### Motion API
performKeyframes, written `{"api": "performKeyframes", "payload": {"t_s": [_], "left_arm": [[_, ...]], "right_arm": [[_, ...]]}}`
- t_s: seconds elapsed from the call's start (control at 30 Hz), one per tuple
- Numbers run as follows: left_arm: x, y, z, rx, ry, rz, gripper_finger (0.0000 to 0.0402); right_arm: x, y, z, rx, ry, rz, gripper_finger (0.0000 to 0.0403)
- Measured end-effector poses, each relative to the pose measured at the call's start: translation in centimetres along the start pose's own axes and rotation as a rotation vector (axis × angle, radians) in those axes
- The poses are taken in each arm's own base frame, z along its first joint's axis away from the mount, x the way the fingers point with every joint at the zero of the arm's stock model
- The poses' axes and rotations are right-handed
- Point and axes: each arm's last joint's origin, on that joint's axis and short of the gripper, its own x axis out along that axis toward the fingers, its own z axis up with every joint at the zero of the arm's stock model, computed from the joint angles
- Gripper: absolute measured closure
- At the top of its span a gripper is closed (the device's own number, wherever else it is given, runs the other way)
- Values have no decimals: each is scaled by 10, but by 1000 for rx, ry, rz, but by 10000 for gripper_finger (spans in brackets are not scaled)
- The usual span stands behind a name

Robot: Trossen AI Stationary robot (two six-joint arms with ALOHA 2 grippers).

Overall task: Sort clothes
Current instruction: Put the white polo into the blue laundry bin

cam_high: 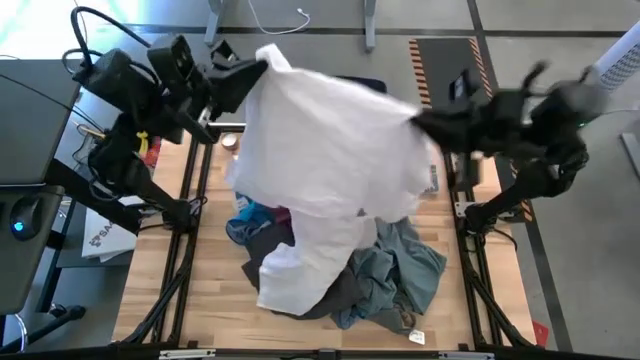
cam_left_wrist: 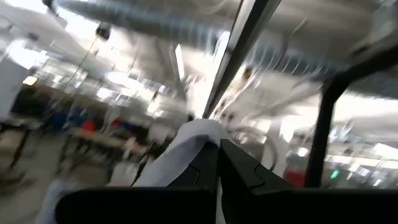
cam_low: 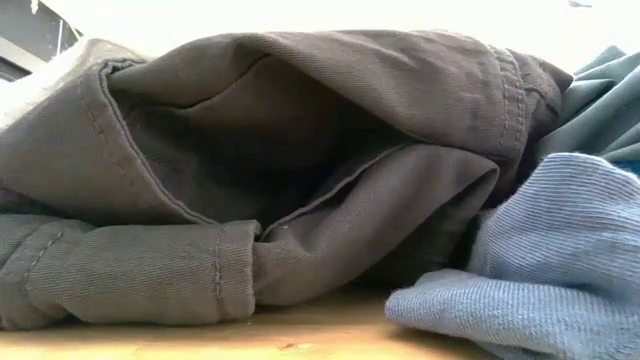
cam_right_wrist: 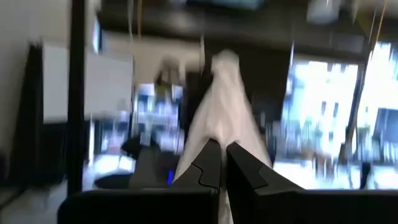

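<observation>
Both arms raised above the table (cam_high: 210, 290), white garment (cam_high: 330, 140) stretched between them. Left gripper (cam_high: 258, 70) clamped on one corner of the white garment, over the far left part of the table; left wrist view shows white cloth (cam_left_wrist: 186, 149) pinched between the closed fingers (cam_left_wrist: 239, 171). Right gripper (cam_high: 422, 122) clamped on the opposite edge, over the far right side; right wrist view shows the cloth (cam_right_wrist: 224, 118) coming up from between the closed fingers (cam_right_wrist: 245, 168). The garment hangs spread out, its lower part draping down onto the pile mid-table.

Pile under it: grey-green shirt (cam_high: 405, 270) toward the near right, dark grey-brown trousers (cam_high: 270, 245) partly covered by the white cloth, bright blue piece (cam_high: 248, 215) and a bit of maroon (cam_high: 283, 214) at the pile's left side. Low view is filled by the trousers (cam_low: 280, 170), lying on the table, with a ribbed blue-grey fabric (cam_low: 560, 250) touching them.
</observation>
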Motion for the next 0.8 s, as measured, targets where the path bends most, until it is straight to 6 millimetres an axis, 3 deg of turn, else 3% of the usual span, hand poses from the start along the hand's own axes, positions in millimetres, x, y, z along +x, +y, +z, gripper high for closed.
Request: {"api": "performKeyframes", "payload": {"t_s": [0.17, 0.4, 0.8], "left_arm": [[-13, -11, -14, 10, 202, 17, 401], [-43, -41, -47, 40, 546, 81, 401], [-101, -132, -93, -37, 764, -28, 401]], "right_arm": [[8, 23, -27, 82, 157, 71, 403], [-3, 66, -44, 160, 264, 163, 403], [-32, 167, -76, 379, 317, 226, 403]]}}
